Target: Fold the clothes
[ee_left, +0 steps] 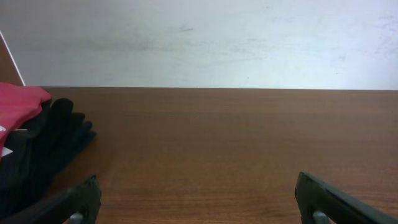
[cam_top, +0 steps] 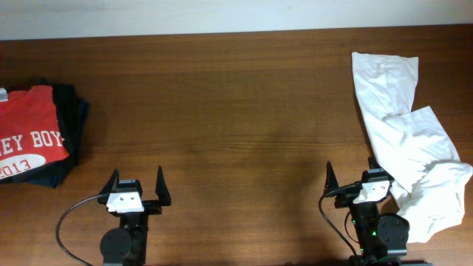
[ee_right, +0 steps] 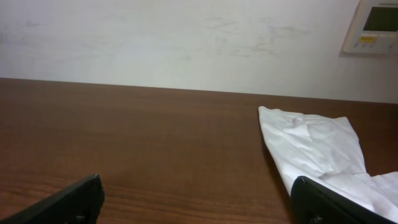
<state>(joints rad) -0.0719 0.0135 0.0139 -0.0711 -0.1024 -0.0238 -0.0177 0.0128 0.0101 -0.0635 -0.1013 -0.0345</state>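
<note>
Overhead coverage takes in only part of the desk point(cam_top: 222, 96). An orange-red T-shirt point(cam_top: 29, 125) with white lettering lies folded on a navy T-shirt point(cam_top: 74, 118) at the left edge. A crumpled white T-shirt point(cam_top: 403, 125) runs along the right side from far to near.

My wrist views each give only part of this. The left wrist view shows the red and navy stack point(ee_left: 37, 130) at its left margin, but not the white garment. The right wrist view shows the white T-shirt point(ee_right: 311, 149) on its right and a wall panel point(ee_right: 373, 25) above it, which no other view shows.

Both arms sit at the near edge, well apart, aimed toward the far side. My left pincer point(cam_top: 137, 183) is spread wide and grips nothing, with bare desk between its fingers point(ee_left: 81, 202). My right pincer point(cam_top: 353, 181) is likewise spread wide and empty. The white T-shirt's near end lies just beside its right finger point(ee_right: 329, 202); I cannot tell whether they touch.
</note>
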